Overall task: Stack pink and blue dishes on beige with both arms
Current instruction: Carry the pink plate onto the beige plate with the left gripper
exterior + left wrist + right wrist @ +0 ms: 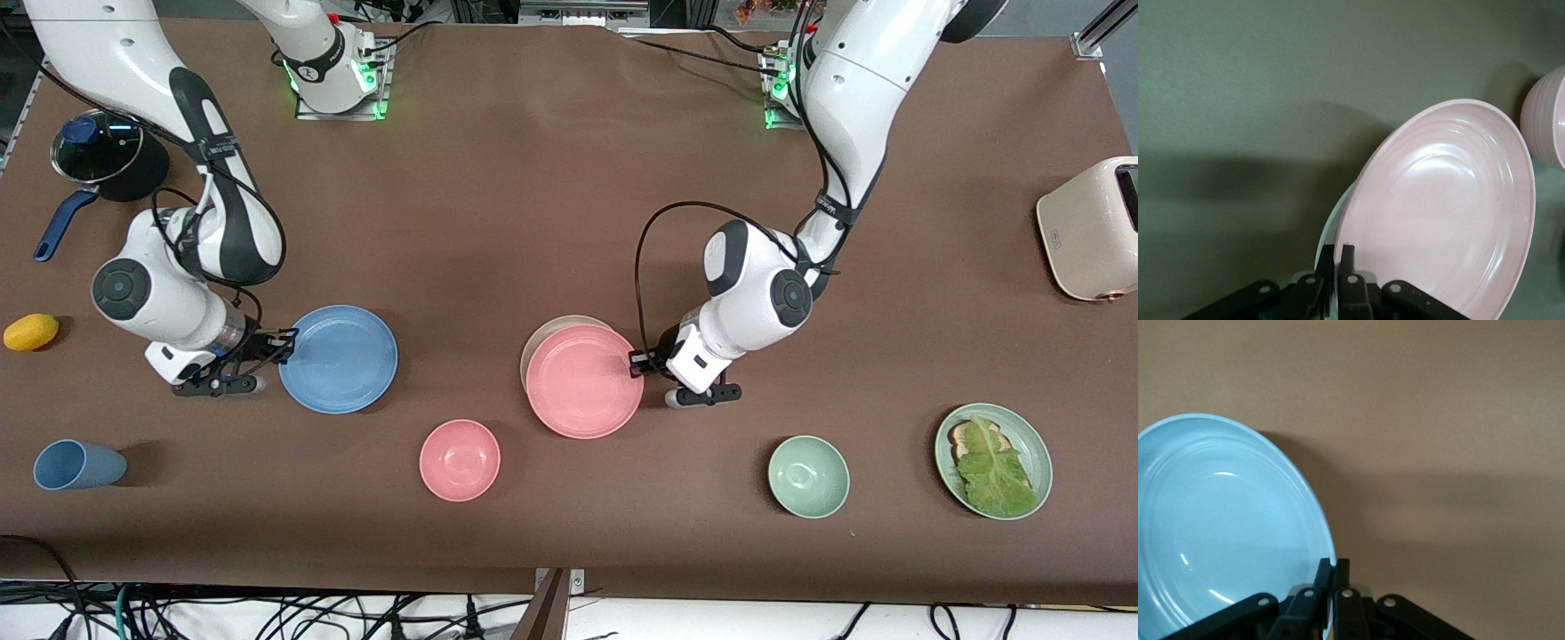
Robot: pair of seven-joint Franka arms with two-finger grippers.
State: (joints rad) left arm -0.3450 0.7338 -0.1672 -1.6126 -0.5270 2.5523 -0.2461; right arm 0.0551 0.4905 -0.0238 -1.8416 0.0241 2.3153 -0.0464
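Note:
The blue plate (340,358) lies toward the right arm's end of the table. My right gripper (286,343) is shut on its rim at the edge facing that end; in the right wrist view the gripper (1335,564) pinches the rim of the blue plate (1218,527). The pink plate (584,380) covers most of the beige plate (539,343), shifted toward the front camera. My left gripper (637,362) is shut on the pink rim. In the left wrist view the gripper (1338,249) clamps the pink plate (1445,207), and a sliver of the beige plate (1329,230) shows beneath.
Nearer the front camera sit a pink bowl (460,460), a blue cup (78,465), a pale green bowl (808,476) and a pale green plate (1040,449) with bread and lettuce. A toaster (1092,228), a lidded pot (107,156) and a lemon (31,332) stand at the table's ends.

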